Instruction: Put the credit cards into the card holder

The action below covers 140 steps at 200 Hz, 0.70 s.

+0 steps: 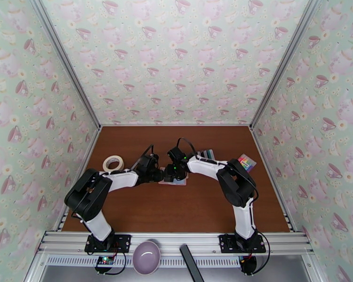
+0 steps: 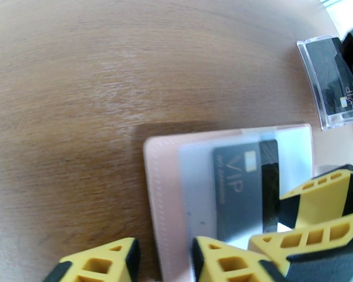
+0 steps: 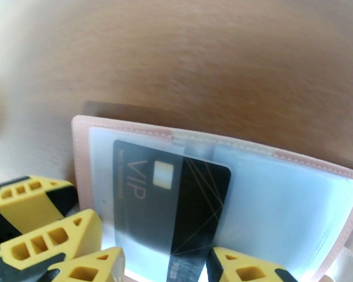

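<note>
The pink card holder [image 1: 179,182] lies open at mid-table, its rim [image 2: 155,193] [image 3: 317,161] framing pale clear pockets. A black VIP credit card [image 2: 237,193] [image 3: 176,203] sits half under the left pocket's film. My right gripper [image 1: 171,174] [image 3: 166,254] is shut on it, a jaw on each long edge. My left gripper [image 1: 160,176] [image 2: 163,243] is open, straddling the holder's outer edge. More credit cards [image 1: 205,154] stand as a striped block behind the right arm, and one black card shows in a clear stand [image 2: 334,85].
A roll of tape [image 1: 113,163] lies behind the left arm. A colourful striped packet [image 1: 246,161] sits near the right wall. A lilac bowl [image 1: 146,257] and a black bar [image 1: 190,262] rest on the metal rail by the arm bases.
</note>
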{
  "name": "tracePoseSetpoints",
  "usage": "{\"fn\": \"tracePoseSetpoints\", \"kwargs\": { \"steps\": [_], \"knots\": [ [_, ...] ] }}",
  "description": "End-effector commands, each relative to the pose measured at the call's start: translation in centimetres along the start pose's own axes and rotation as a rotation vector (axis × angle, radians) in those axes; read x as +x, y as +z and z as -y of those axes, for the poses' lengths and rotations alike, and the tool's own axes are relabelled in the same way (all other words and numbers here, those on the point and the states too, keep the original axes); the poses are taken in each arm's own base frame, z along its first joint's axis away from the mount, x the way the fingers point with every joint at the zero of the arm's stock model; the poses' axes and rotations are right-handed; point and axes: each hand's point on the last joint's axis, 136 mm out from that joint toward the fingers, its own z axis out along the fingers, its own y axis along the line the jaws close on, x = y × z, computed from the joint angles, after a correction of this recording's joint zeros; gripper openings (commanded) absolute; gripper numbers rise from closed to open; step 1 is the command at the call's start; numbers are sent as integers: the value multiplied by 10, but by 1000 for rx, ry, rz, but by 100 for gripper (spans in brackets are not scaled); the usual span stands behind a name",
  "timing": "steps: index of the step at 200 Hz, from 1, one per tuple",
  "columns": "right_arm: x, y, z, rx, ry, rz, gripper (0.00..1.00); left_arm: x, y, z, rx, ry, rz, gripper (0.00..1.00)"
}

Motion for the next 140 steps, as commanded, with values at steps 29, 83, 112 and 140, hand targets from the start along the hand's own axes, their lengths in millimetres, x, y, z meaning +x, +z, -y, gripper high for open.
{"fn": "tracePoseSetpoints", "kwargs": {
  "steps": [29, 83, 112, 140],
  "knots": [
    [-5, -1, -5, -51, 25, 29, 47, 63, 7, -12, 41, -57, -208, 16],
    [-7, -1, -6, -52, 24, 29, 41, 61, 10, -12, 39, -51, -211, 15],
    [-8, -2, -6, -39, 17, 25, 39, 60, 11, -11, 48, -51, -212, 12],
    [-7, 0, -9, -34, 5, 17, 38, 58, 13, -11, 52, -53, -210, 10]
  ]
}}
